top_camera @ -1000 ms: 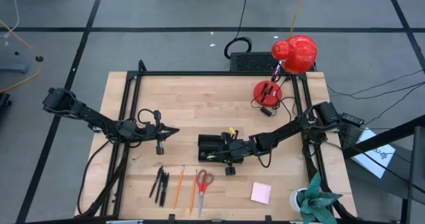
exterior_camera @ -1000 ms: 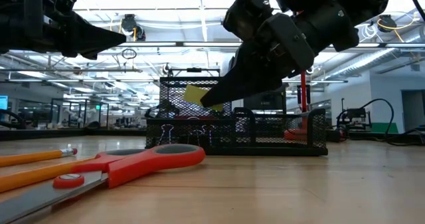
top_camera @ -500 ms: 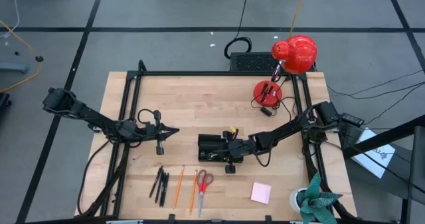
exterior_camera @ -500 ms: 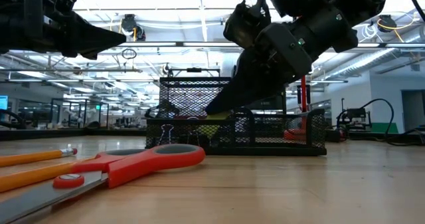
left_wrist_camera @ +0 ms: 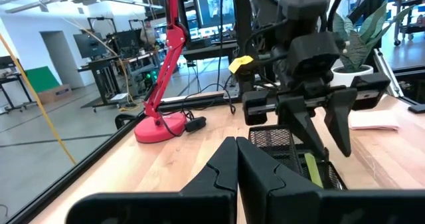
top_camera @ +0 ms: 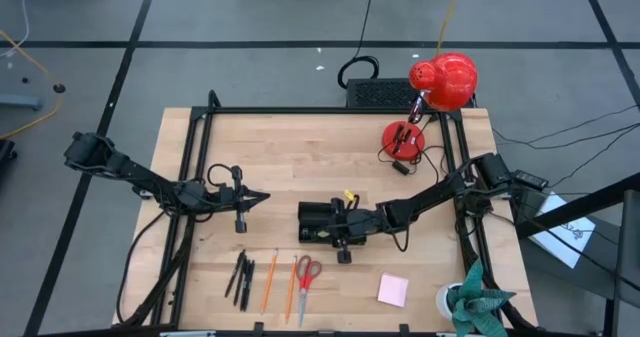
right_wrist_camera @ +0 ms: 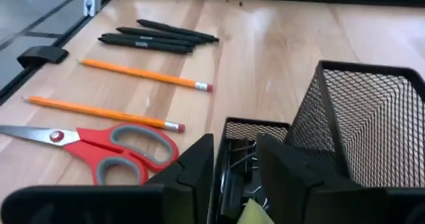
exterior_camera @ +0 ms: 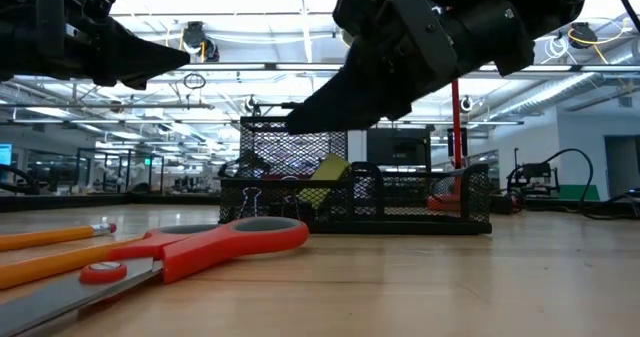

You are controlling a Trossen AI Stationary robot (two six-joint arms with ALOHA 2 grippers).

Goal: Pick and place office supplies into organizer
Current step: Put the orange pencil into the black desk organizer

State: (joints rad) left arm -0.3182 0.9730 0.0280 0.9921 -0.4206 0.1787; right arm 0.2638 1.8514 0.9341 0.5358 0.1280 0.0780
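Over the organizer: the right gripper (top_camera: 338, 229) is hovering just above the black mesh organizer (top_camera: 318, 222) near the middle of the table, its fingers (left_wrist_camera: 339, 121) standing apart and holding nothing.
Yellow-green bit: it is lying inside the organizer (exterior_camera: 355, 192), leaning in a low front compartment (exterior_camera: 322, 182), clear of the fingers above it.
Left gripper: it (top_camera: 258, 198) is waiting above the table's left half, well apart from the organizer, its two fingers (left_wrist_camera: 226, 174) pressing together with nothing between them.
Scissors: the red-handled pair (top_camera: 304, 279) is lying flat near the front edge of the table.
Pencils: two orange ones (right_wrist_camera: 143, 74) are lying beside the scissors (right_wrist_camera: 99, 145).
Pens: the black ones (top_camera: 241, 276) are lying just left of the pencils.
Sticky-note pad: the pink pad (top_camera: 392, 289) is resting at the front right.
Lamp: the red one (top_camera: 440, 82) is standing at the back right corner.
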